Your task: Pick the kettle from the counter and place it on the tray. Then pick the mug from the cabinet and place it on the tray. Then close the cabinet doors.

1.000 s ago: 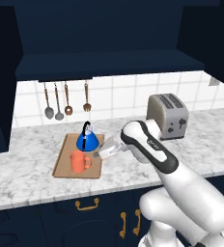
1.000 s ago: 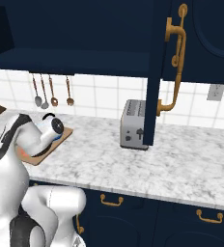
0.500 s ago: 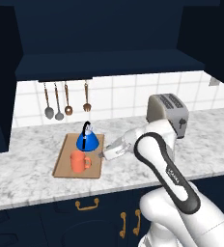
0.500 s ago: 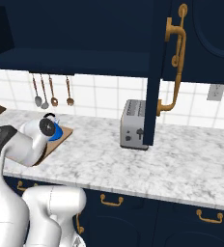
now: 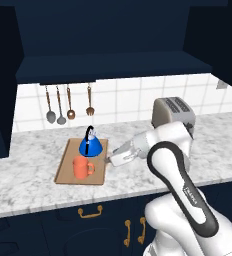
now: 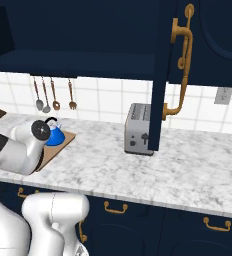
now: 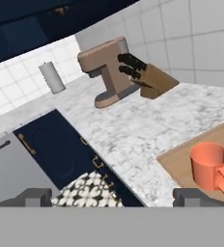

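Observation:
The blue kettle (image 5: pixel 91 145) and the orange-red mug (image 5: pixel 82 168) both stand on the wooden tray (image 5: pixel 65 172), the mug in front of the kettle. My gripper (image 5: pixel 110 160) hovers low over the counter (image 5: pixel 33 187) just off the tray's right edge, open and holding nothing. In the hand view the fingertips (image 7: pixel 190 195) stand wide apart, with the mug (image 7: pixel 209 167) on the tray (image 7: pixel 177 161) to the right. The kettle (image 6: pixel 55 136) peeks from behind my arm. The cabinet (image 5: pixel 113 65) stands open above, with both doors (image 6: pixel 160 75) swung out.
A silver toaster (image 5: pixel 174 114) sits behind my arm on the right. Utensils (image 5: pixel 70 102) hang on the tiled wall. Further along the counter are a coffee machine (image 7: pixel 106 72), a knife block (image 7: pixel 153 78) and a paper roll (image 7: pixel 52 77). One open door's brass handle (image 6: pixel 180 65) juts out.
My elbow has swung forward toward the camera while the open gripper stayed beside the tray's right edge. The kettle and the mug have not moved.

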Robot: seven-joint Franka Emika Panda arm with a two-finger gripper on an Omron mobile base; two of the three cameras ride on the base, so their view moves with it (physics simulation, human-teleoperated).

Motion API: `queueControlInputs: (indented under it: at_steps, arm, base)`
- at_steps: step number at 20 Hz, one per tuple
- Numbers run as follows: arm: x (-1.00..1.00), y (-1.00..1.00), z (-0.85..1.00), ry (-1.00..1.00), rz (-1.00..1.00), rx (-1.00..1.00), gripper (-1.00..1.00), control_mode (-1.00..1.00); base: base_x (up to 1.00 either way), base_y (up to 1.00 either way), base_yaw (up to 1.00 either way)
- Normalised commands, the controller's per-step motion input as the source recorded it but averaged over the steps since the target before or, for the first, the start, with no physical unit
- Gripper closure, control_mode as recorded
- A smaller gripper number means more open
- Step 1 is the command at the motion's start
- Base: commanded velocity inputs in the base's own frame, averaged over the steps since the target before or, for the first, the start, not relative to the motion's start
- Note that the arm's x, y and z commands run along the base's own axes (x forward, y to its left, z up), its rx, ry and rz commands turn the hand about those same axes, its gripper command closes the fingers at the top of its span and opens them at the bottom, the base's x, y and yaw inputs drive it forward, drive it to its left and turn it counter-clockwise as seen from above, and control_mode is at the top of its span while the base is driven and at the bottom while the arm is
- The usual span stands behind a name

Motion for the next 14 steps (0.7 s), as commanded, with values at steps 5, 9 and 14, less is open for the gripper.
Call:
queueControlInputs:
  at_steps: [5, 9, 14]
  arm:
    - [-0.22, 0.22, 0.31, -0.14, 0.15, 0.00, -1.00, -1.00]
    - [-0.39, 0.28, 0.27, -0.28, 0.23, -0.01, -1.00, -1.00]
    - [-0.31, 0.34, 0.30, -0.51, 0.24, -0.03, -1.00, -1.00]
  base:
    - [0.00, 0.00, 0.00]
    - [0.00, 0.00, 0.00]
    - [0.00, 0.00, 0.00]
